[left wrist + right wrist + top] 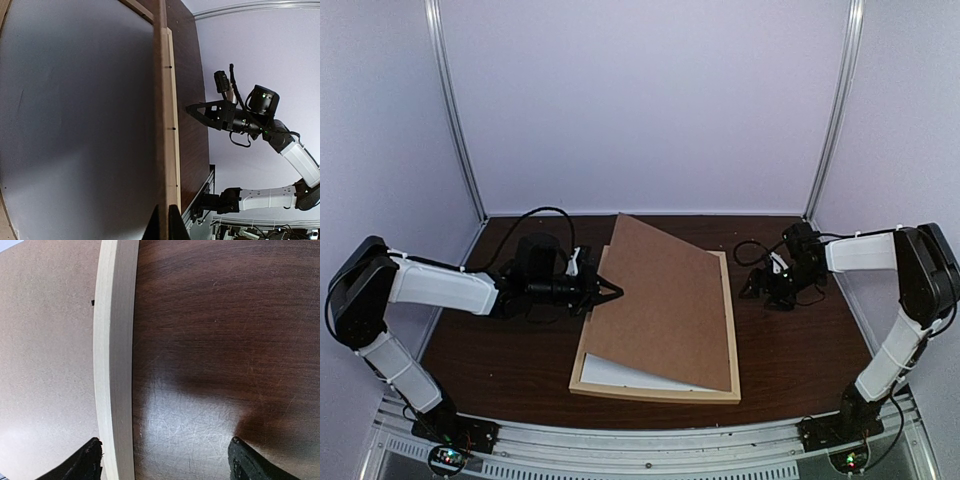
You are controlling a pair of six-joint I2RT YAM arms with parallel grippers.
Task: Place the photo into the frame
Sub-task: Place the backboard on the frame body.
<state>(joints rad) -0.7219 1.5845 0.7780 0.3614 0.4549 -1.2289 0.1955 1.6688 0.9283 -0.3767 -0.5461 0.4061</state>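
The frame (655, 392) of light wood lies flat mid-table. Inside it lies a plain white sheet (615, 373), which looks like the photo's back; no printed side shows. A brown backing board (665, 300) slants over the frame with its left edge raised. My left gripper (610, 293) is shut on that raised edge. The left wrist view shows the left gripper (165, 227) clamping the thin board, with the white sheet (75, 125) and a frame rail (170, 100) beyond. My right gripper (765, 290) stands open beside the frame's right rail (112, 365), which runs between the fingertips of the right gripper (167, 462).
The dark wooden table (215, 340) lies bare to the right of the frame. White walls and metal posts close in the back and sides. The board (45, 350) covers most of the frame's inside. An aluminium rail runs along the near edge.
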